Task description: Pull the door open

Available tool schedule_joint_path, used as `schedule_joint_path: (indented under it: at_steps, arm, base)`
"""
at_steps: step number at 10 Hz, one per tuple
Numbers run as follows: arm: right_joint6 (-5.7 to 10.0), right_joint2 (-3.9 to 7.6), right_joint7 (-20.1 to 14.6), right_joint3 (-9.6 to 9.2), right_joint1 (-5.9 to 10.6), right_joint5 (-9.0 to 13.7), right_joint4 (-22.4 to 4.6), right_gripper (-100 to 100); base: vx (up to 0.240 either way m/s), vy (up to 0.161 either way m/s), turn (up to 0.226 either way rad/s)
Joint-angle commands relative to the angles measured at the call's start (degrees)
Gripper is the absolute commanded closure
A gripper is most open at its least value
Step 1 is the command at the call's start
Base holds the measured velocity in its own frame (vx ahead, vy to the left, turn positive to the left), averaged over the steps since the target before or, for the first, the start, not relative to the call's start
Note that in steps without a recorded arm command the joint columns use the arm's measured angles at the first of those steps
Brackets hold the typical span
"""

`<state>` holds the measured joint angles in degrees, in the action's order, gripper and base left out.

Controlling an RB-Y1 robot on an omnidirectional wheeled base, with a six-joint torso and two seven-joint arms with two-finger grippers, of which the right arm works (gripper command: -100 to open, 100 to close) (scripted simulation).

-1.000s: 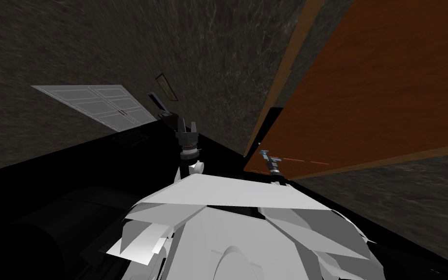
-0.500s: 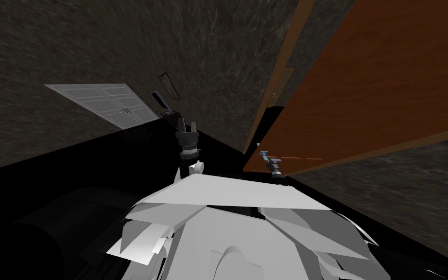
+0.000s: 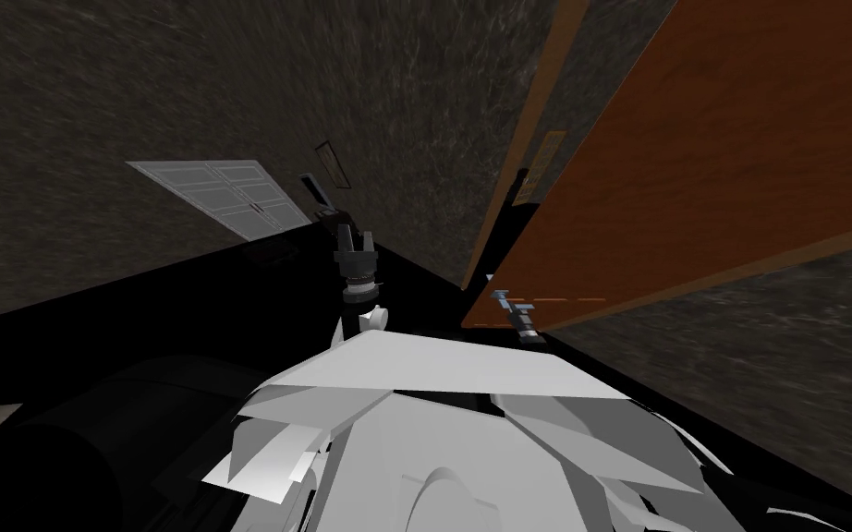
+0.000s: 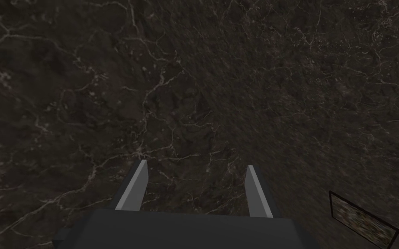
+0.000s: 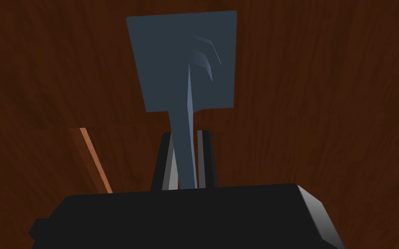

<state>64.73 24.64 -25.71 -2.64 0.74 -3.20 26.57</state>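
One door (image 3: 720,157) is my job here, and it is the biggest thing ahead: a reddish-brown, wood-grained slab off to my right front. It stands swung clear of its lighter brown frame (image 3: 530,129), with a narrow gap between the two. Dark stone-veined walls (image 3: 230,83) run on both sides of it, and a black area (image 3: 138,323) lies below them. One pale grey panelled double door (image 3: 221,189) sits far along the left wall, with two small frames (image 3: 334,164) hung just beside it. One handle (image 3: 510,300) is on the brown door, close to its free edge. It is a square blue-grey back plate (image 5: 181,60) with a single slim lever (image 5: 180,119) of the same colour coming off it. Two tools: the right tool (image 5: 185,134) has its fingers pressed against either side of that lever, pinching it. The left tool (image 4: 196,165) is held out ahead of my chest, pointing at the wall, fingers spread apart.
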Motion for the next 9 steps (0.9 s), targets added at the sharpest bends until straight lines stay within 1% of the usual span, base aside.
schedule_joint_path:
  at_steps: [1, 2, 3, 4, 5, 6, 7, 8, 9]
  arm:
    - [1.79, 0.24, -0.4, -0.02, -0.58, 0.0, -0.9, 100]
    - [1.79, 0.24, -0.4, -0.02, -0.58, 0.0, -0.9, 100]
    - [1.79, 0.24, -0.4, -0.02, -0.58, 0.0, -0.9, 100]
    - [3.16, 0.7, -0.7, 0.08, -1.19, 0.1, -1.6, 100]
    - [4.13, 1.03, -1.0, 0.16, -1.61, 0.1, -2.1, 100]
    - [5.11, 1.35, -1.2, 0.23, -2.04, 0.2, -2.6, 100]
    - [5.11, 1.35, -1.2, 0.23, -2.04, 0.2, -2.6, 100]
    - [6.05, 1.66, -1.5, 0.3, -2.46, 0.2, -3.1, 100]
    - [6.05, 1.66, -1.5, 0.3, -2.46, 0.2, -3.1, 100]
  base:
    - [-0.198, -0.073, 0.273]
    - [-0.162, -0.05, 0.075]
    - [-0.076, -0.024, -0.031]
    - [-0.106, -0.053, 0.222]
    - [-0.19, -0.092, 0.329]
    - [-0.22, -0.132, 0.242]
    - [-0.153, -0.077, 0.085]
    - [-0.144, -0.036, 0.131]
    - [-0.1, -0.028, 0.065]
